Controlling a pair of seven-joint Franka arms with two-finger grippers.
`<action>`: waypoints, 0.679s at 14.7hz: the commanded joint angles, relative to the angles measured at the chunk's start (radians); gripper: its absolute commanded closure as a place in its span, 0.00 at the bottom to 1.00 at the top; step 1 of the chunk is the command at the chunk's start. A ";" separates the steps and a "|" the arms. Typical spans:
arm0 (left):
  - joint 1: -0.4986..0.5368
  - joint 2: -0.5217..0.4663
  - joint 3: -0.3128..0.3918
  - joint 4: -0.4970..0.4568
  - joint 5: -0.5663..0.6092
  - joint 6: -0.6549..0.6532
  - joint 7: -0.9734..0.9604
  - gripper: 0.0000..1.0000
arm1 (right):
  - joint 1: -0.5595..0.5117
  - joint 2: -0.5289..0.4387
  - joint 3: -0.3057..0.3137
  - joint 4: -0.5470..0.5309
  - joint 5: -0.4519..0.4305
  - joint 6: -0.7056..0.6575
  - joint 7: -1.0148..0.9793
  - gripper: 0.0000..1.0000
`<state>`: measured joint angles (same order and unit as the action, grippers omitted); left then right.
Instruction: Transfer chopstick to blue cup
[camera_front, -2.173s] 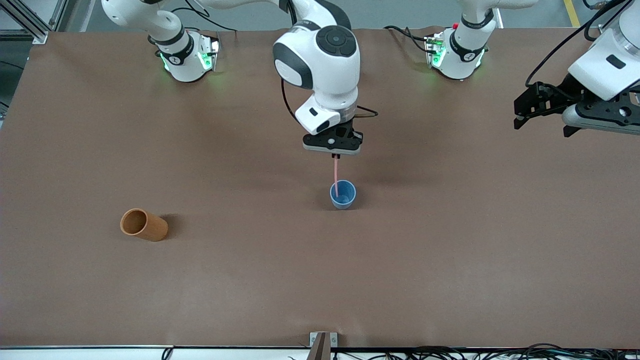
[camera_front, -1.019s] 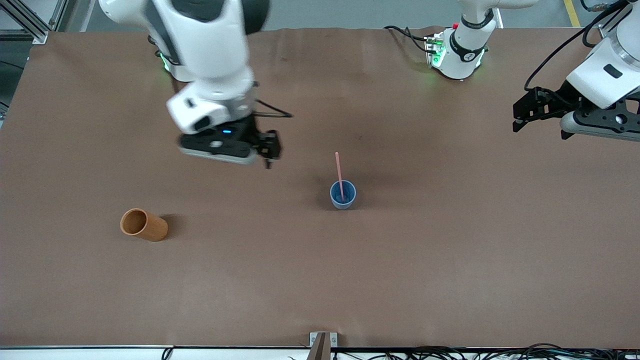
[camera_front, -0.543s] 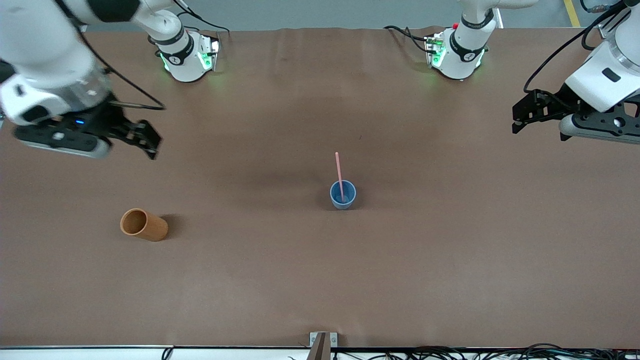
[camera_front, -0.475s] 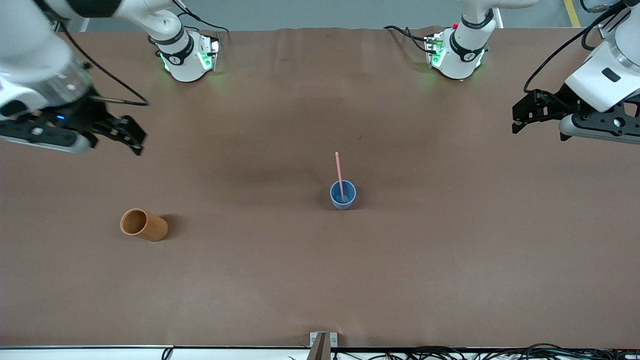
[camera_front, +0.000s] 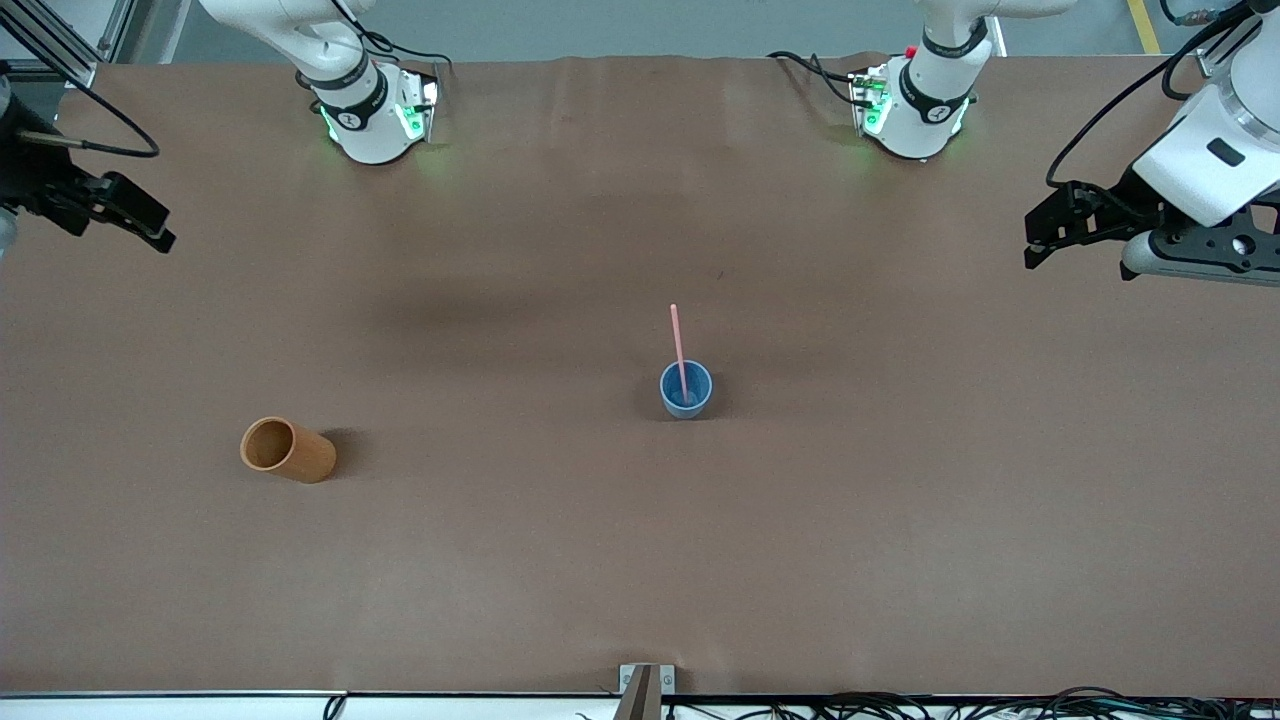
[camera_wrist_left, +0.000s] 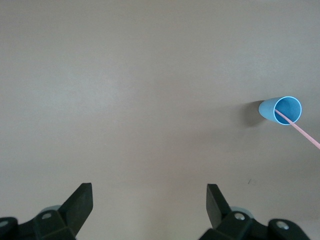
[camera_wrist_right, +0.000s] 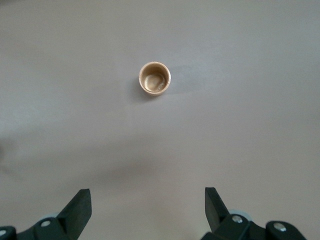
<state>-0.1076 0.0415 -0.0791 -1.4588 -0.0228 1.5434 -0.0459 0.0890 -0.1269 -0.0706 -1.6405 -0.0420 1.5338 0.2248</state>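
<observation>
From the front view I am seeing the thin pale pink chopstick (camera_front: 679, 345) standing in the small round light-blue cup (camera_front: 686, 390) near the middle of the brown-covered table (camera_front: 640, 560). Its lower end is sitting inside the cup and its long axis is running nearly upright, the free end leaning slightly toward the robots' bases. A taller orange-brown cup (camera_front: 287, 450) is standing well apart, toward the right arm's end of the table and a little nearer to the front camera. The right gripper (camera_front: 130, 215) is hanging over its own end of the table and the left gripper (camera_front: 1045, 228) over the opposite end; the left arm is waiting while the right is still moving, and this view is not letting me judge the finger gaps.

The left wrist view is giving me what the front cannot: I am looking down into the blue cup (camera_wrist_left: 281, 110), with the chopstick (camera_wrist_left: 300, 131) crossing its rim and slanting out of the mouth. The left gripper (camera_wrist_left: 149, 200) is showing its fingers (camera_wrist_left: 80, 205) spread wide, gripping nothing and touching nothing.

The right wrist view is looking straight down into the orange-brown cup (camera_wrist_right: 155, 78); neither the blue cup nor the chopstick is appearing there. The right gripper (camera_wrist_right: 148, 202) is likewise standing wide apart and empty above bare table.
</observation>
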 joint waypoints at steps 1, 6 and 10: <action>0.005 0.004 0.001 0.011 -0.011 -0.011 -0.003 0.00 | -0.066 -0.034 0.020 -0.032 0.014 -0.007 -0.071 0.00; 0.005 0.004 0.009 0.012 -0.009 -0.009 0.001 0.00 | -0.114 -0.017 0.020 0.057 0.017 -0.009 -0.165 0.00; 0.005 0.004 0.009 0.012 -0.008 -0.009 0.001 0.00 | -0.117 0.068 0.020 0.171 0.017 -0.055 -0.177 0.00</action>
<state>-0.1056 0.0434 -0.0720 -1.4588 -0.0228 1.5434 -0.0459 -0.0022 -0.1213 -0.0682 -1.5493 -0.0400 1.5157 0.0705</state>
